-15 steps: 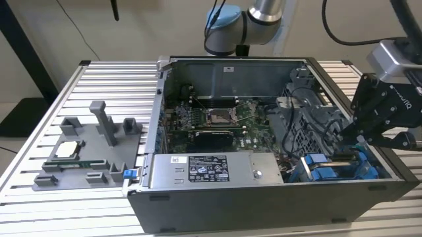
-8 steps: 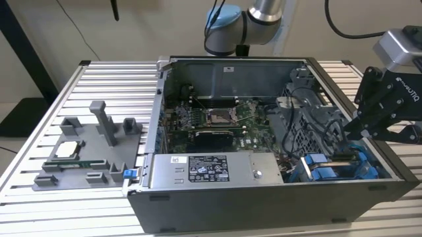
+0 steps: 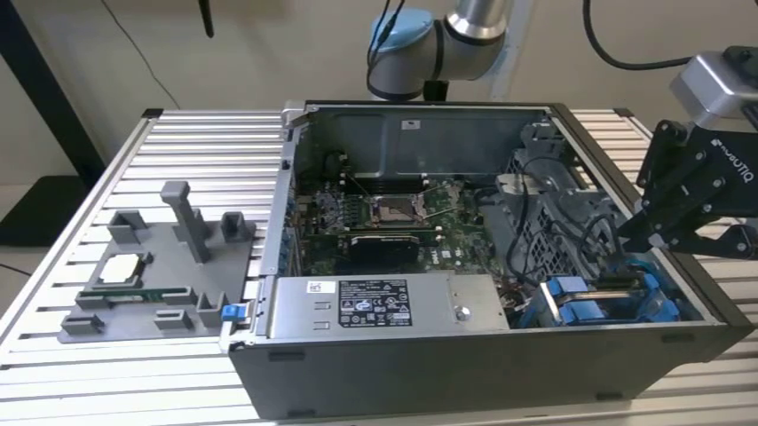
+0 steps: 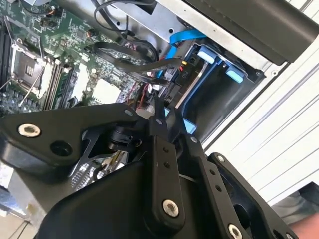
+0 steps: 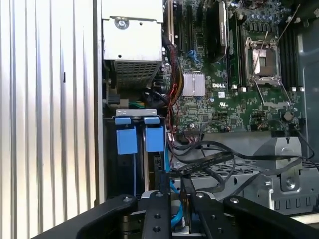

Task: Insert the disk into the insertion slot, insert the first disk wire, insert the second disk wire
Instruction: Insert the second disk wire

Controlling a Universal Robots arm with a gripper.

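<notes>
Black and angular, my end effector (image 3: 640, 232) hangs over the corner of the open computer case (image 3: 474, 373) nearest the exterior view's right, directly above the insertion slot (image 3: 610, 306). Its fingers (image 5: 165, 186) stand close together, nearly touching, in both wrist views; whether they pinch a cable connector between them I cannot tell. In the first wrist view the fingertips sit just beside the blue tabs (image 5: 140, 139) of the slot, among black cables (image 5: 214, 159) and a light-blue cable (image 5: 174, 214). The disk I cannot pick out with certainty; grey metal edged in blue plastic lies in the bay beneath my end effector (image 4: 169, 122). Near the case's middle lies the motherboard (image 3: 397, 217) with its square socket (image 5: 262, 62). A grey labelled power-supply box (image 3: 379, 306) occupies the near wall. On the slatted desk (image 3: 71, 373), toward the exterior view's left, a grey fixture (image 3: 160, 275) stands right beside the case.
</notes>
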